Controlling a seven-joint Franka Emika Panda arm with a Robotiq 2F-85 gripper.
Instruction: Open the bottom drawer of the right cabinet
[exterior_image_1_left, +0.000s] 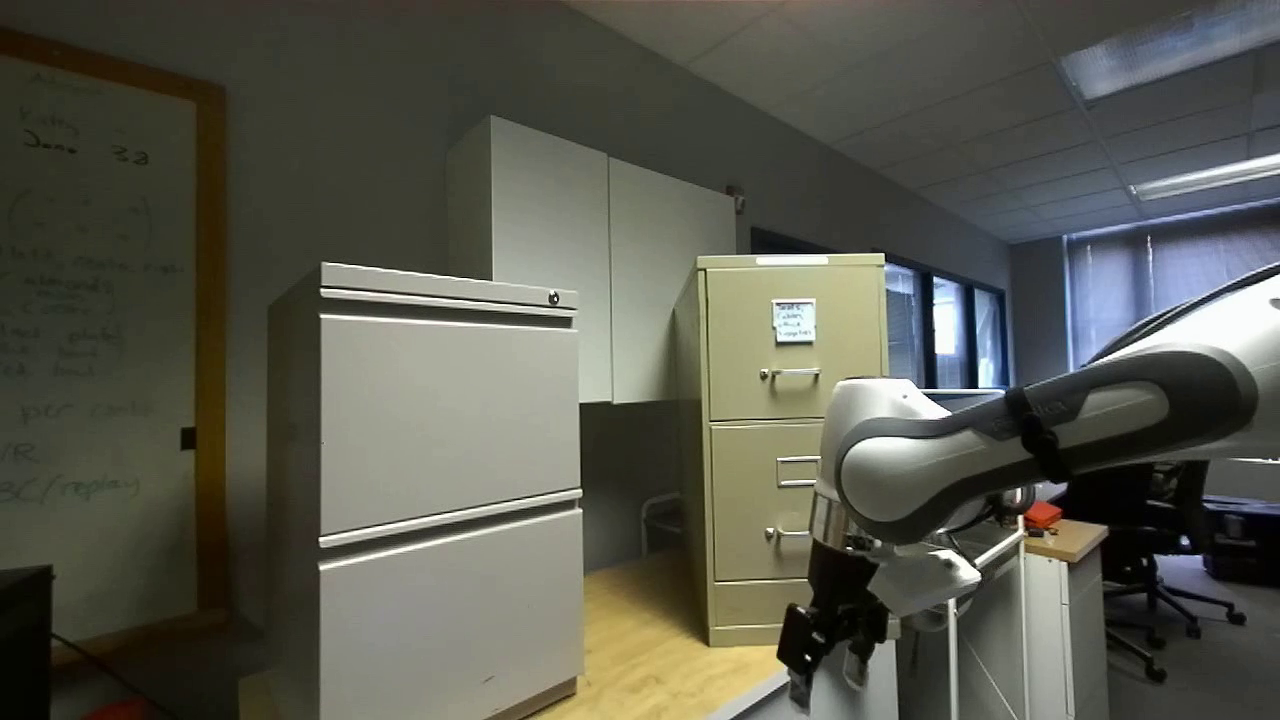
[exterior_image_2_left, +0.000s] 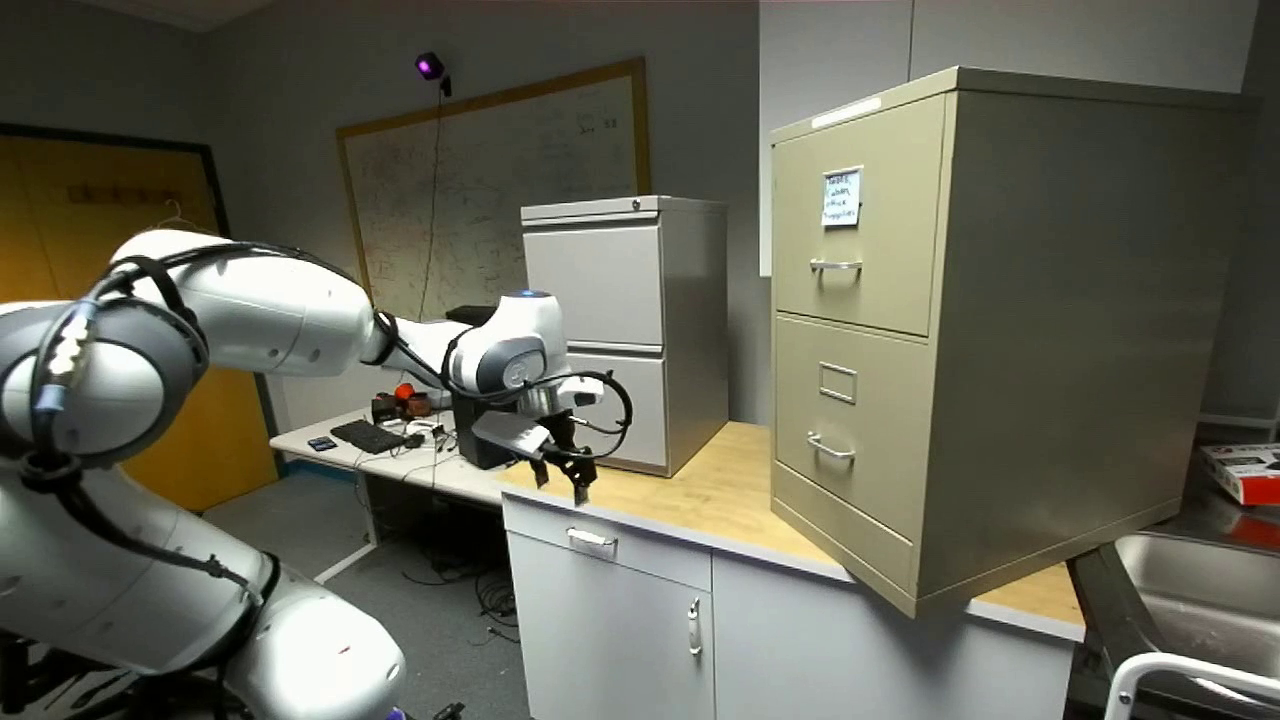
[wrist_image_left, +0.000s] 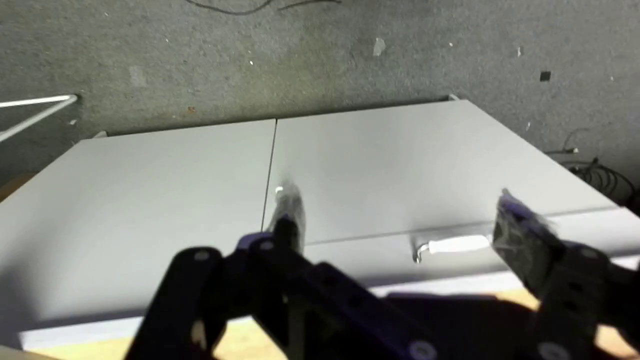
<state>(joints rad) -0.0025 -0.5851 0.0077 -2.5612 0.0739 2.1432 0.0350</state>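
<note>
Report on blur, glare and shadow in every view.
Wrist view: the fingers are blurred, the carpet sharper, a drawer handle bleached nearly white. In an exterior view: a ceiling light glows against the dim ceiling. In an exterior view: the right cabinet is darker on its side than its front, with shadow on the base unit beneath.

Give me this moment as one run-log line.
tool: open, holding nothing, apart from right cabinet | upper drawer: closed | bottom drawer: closed | next: likely reach for its handle
</note>
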